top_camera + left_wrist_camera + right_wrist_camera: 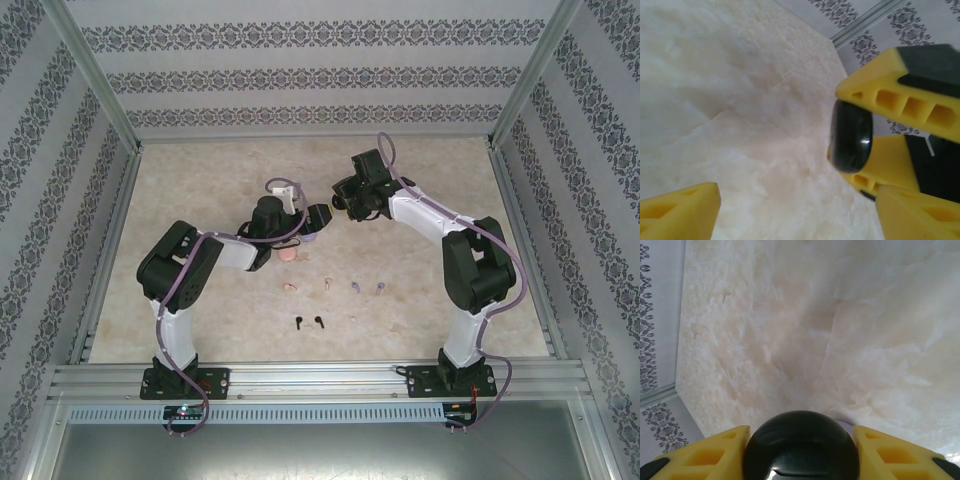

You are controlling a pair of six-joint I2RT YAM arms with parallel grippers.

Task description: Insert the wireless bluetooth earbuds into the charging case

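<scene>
**Case held, buds not yet in**

Earbuds lie loose on bench, base side of both claws, well apart. Right claw clamps black case. Left claw wide, empty, case just ahead. Next, prob.: nip lid edge, pry open w/o slipping.

Lab test cell, aluminium frame (wallpapered panels)

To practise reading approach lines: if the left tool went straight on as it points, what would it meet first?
Probably the black charging case gripped by the right tool, slightly right of its line; depth is unclear.
</scene>
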